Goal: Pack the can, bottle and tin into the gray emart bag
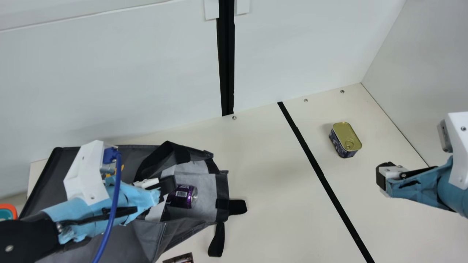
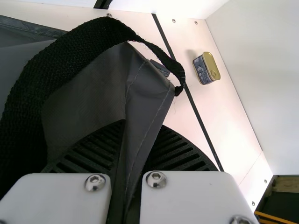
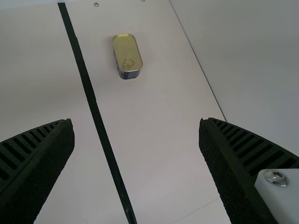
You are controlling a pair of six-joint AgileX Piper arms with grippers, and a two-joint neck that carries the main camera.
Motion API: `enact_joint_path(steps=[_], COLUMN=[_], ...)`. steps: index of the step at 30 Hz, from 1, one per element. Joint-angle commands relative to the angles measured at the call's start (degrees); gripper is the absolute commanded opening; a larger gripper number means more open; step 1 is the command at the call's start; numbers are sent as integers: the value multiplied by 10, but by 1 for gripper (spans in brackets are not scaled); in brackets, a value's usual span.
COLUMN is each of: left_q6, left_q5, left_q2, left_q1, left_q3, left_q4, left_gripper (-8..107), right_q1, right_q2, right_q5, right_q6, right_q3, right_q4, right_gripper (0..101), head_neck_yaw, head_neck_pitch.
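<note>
The gray bag (image 1: 153, 237) lies on its side at the left, its mouth facing right. Inside the mouth rests a purple can (image 1: 186, 196). My left gripper (image 1: 169, 185) is at the bag's opening; in the left wrist view that gripper (image 2: 135, 140) is shut on a fold of the bag's rim (image 2: 148, 100), near a black strap. The tin (image 1: 345, 140), gold-lidded with dark blue sides, stands on the table beyond my right gripper (image 1: 382, 179). Seen from the right wrist, the tin (image 3: 127, 53) lies ahead of the gripper (image 3: 136, 133), whose fingers are wide open with nothing between them.
A black line (image 1: 318, 168) crosses the table between bag and tin. White walls (image 1: 109, 73) rise at the back and right. A dark printed item (image 1: 179, 258) shows at the front edge, and an orange-rimmed thing (image 1: 14, 209) at far left.
</note>
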Motion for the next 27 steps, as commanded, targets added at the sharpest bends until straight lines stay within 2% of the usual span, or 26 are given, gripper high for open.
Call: enact_joint_path(steps=[1,11,27], left_q6=[0,0,0], left_q5=[0,0,0], left_q2=[0,0,0], left_q1=[0,0,0], left_q3=[0,0,0], left_q4=[0,0,0], left_gripper=[10,10,10], right_q1=[3,15,30], right_q2=[0,9,64], right_q5=[0,0,0], right_q6=[4,16,28], right_q3=[2,1,-44], right_q4=[-3,-27,-40], right_gripper=[91,91,91], head_neck_yaw=[0,0,0], head_neck_pitch=[-13,-13,-13])
